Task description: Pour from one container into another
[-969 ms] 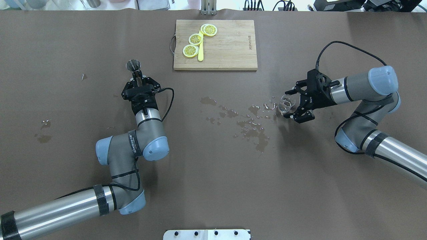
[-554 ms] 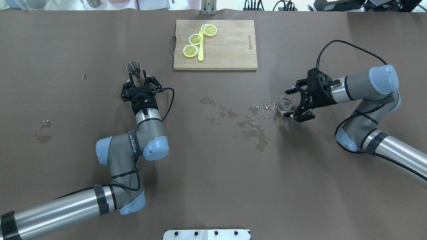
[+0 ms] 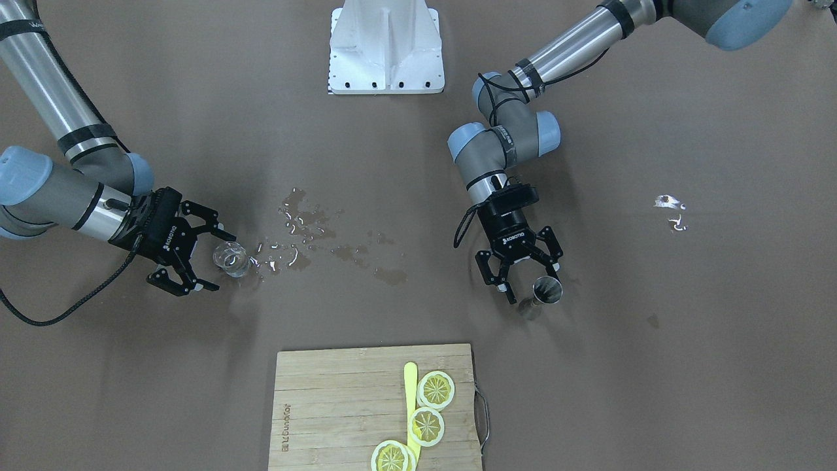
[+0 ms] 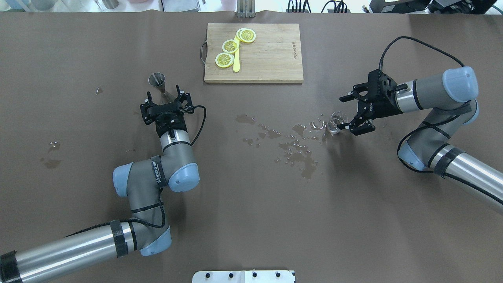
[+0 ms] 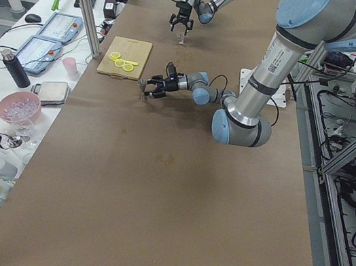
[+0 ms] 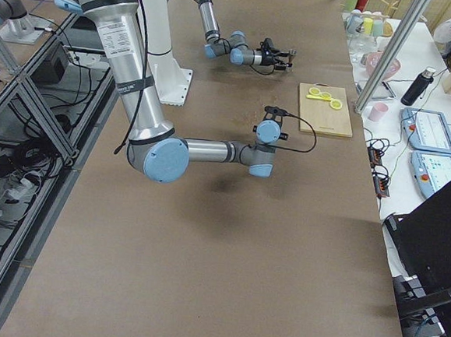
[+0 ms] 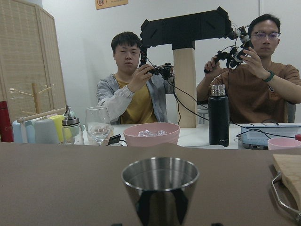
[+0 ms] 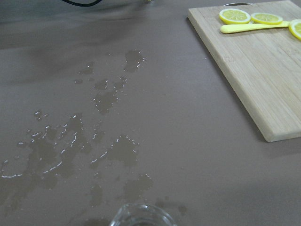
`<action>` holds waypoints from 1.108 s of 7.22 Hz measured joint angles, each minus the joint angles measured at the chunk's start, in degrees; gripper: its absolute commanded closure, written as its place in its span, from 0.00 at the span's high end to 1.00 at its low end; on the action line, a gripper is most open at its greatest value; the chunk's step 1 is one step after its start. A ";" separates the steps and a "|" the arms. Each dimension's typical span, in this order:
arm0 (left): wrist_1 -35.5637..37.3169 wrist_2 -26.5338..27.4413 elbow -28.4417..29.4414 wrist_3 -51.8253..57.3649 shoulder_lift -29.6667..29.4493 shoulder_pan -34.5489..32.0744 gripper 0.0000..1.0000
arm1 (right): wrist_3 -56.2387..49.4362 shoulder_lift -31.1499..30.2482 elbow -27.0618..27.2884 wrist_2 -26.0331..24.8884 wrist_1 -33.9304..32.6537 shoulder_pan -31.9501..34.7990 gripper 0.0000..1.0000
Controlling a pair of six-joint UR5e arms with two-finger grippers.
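Though near spread left jaws, steel jigger (image 4: pixel 156 79) upright, mouth up; glass (image 4: pixel 335 120) likewise by spread right jaws.

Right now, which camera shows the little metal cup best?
The left wrist camera: the metal cup sits large in the foreground, rim and inside visible. Overhead and front-facing views show it small, upright, near the open left gripper. Side views make it a speck.

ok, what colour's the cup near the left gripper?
Silver cup, best in left wrist view.
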 measured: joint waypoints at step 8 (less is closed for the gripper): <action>-0.23 4.47 -25.55 8.07 15.60 6.78 0.99 | 2.04 -0.06 3.70 1.14 -4.08 2.57 1.00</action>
